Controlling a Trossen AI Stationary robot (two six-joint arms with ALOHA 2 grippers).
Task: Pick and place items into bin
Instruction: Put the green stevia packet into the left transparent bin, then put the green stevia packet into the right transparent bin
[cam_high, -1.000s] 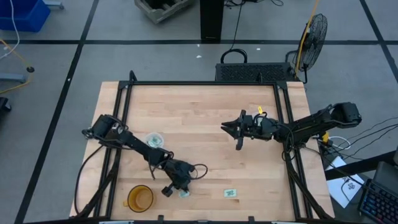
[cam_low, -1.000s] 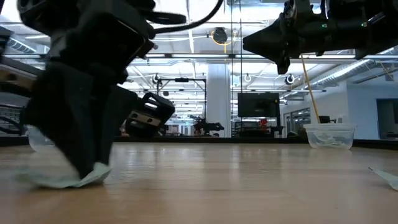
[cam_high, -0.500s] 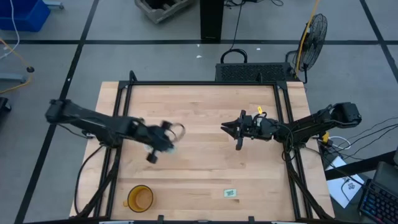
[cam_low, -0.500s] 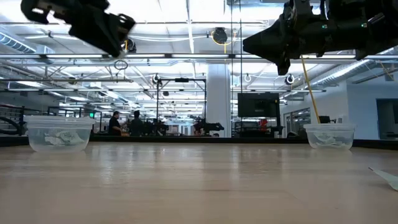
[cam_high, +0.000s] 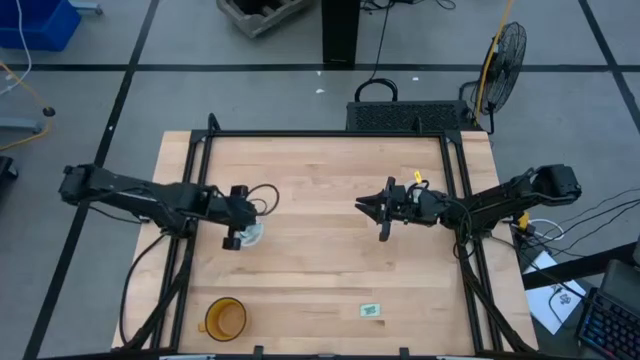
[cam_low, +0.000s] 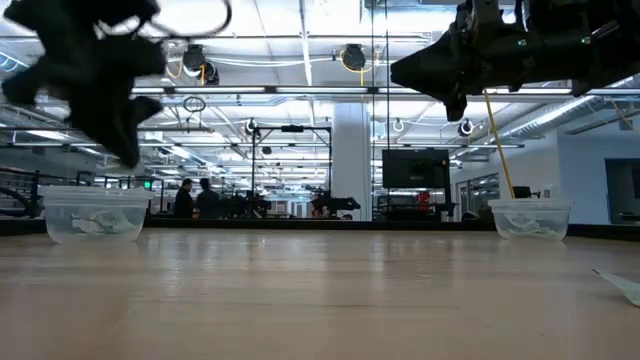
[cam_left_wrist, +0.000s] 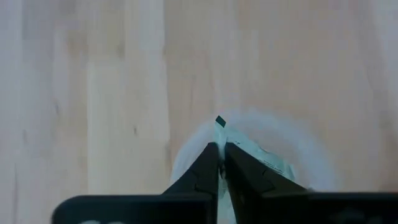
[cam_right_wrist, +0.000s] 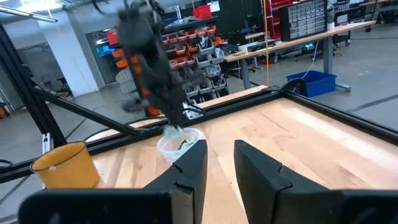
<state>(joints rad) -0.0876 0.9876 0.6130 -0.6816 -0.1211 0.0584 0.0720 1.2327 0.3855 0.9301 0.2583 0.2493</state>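
Observation:
My left gripper hangs over a clear round bin at the table's left and is shut on a pale green packet. The low view shows that gripper just above the bin, in which more packets lie. Another packet lies flat on the table near its near edge. My right gripper waits open, raised above the table's middle right, with its fingers pointed toward the bin. My left gripper pinches the packet between its two fingertips, coming from above and pointing down. The packet shows edge-on, and its free end sticks out past the tips. It is lifted clear and hangs over the bin's mouth.
A yellow cup stands near the table's near left corner. The low view shows a second clear bin at its right. A black frame runs round the table. Bare wood lies between the two grippers.
My left gripper, shut on the packet, rose from the table beside the yellow cup and swung toward the far left. It then came down over the clear bin. The packet went from lying on the wood to hanging clear above the bin.

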